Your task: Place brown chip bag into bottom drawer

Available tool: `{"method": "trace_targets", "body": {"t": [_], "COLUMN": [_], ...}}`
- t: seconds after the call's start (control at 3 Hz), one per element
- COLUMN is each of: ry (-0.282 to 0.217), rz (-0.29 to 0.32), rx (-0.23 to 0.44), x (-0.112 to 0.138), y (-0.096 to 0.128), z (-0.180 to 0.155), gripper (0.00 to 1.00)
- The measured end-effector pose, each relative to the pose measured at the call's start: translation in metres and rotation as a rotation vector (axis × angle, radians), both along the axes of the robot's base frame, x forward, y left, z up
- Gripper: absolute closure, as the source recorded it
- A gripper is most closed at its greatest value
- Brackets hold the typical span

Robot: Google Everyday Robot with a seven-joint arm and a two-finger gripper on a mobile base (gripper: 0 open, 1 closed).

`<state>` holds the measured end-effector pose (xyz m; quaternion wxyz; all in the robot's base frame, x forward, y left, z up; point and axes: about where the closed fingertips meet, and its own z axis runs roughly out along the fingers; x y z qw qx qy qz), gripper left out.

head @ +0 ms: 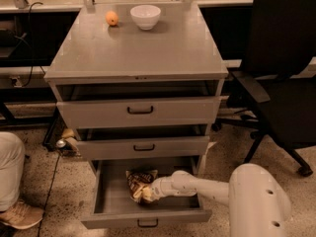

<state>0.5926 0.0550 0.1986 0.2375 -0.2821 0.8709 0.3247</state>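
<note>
The bottom drawer (113, 201) of the grey cabinet is pulled open. The brown chip bag (138, 182), dark brown with tan patches, lies inside it near the middle. My gripper (148, 192) reaches into the drawer from the right, low over the drawer floor, with its tip at the bag's lower right part. My white arm (207, 189) runs back to the lower right.
The two upper drawers (140, 110) are slightly open. A white bowl (145, 16) and a small orange fruit (112, 18) sit at the back of the cabinet top. A black office chair (281, 68) stands at the right. A person's leg and shoe (15, 201) are at lower left.
</note>
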Motion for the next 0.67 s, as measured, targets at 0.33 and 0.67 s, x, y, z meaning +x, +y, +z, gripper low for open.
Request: {"method": "trace_targets", "body": {"t": [0.33, 0.67], "ry": [0.064, 0.086], "rz": [0.030, 0.050], "rx": [0.047, 0.066], "x": [-0.0023, -0.0020], "y": [0.0099, 0.0103], "z": [-0.0224, -0.0235], "gripper": [0.50, 0.20]}}
